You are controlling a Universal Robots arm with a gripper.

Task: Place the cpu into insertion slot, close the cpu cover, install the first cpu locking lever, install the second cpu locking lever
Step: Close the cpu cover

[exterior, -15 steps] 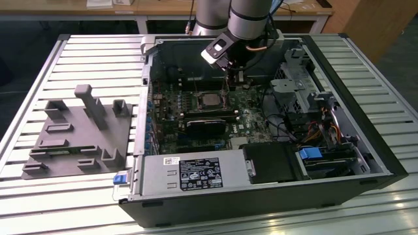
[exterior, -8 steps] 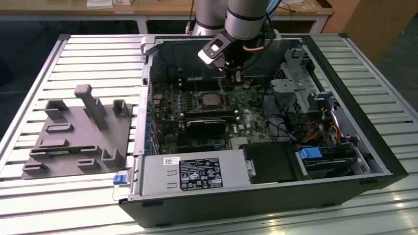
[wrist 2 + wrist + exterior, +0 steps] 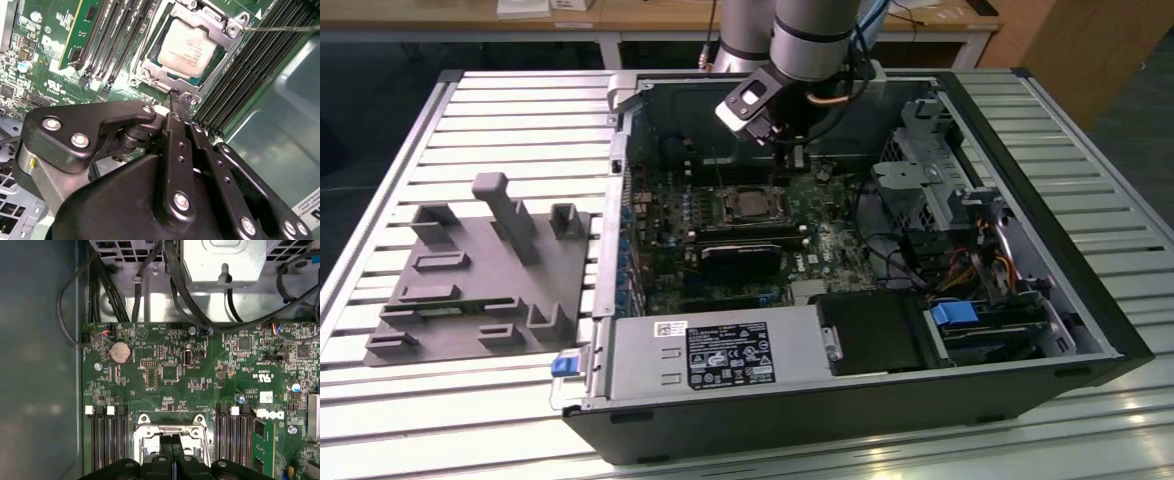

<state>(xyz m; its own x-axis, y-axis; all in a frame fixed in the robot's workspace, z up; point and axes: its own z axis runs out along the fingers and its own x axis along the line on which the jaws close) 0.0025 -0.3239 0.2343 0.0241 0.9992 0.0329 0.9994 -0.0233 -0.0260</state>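
Exterior view: an open computer case [image 3: 854, 420] sits on the slatted metal desk [image 3: 494, 110], a grey fixture [image 3: 480, 270] beside it, wooden furniture [image 3: 654, 15] behind. Second wrist view: the cpu [image 3: 187, 47] lies under the lowered cpu cover [image 3: 159, 80]; the fingers [image 3: 175, 130], pressed together, reach the cover's edge. First wrist view: green motherboard [image 3: 170, 370] inside the case.
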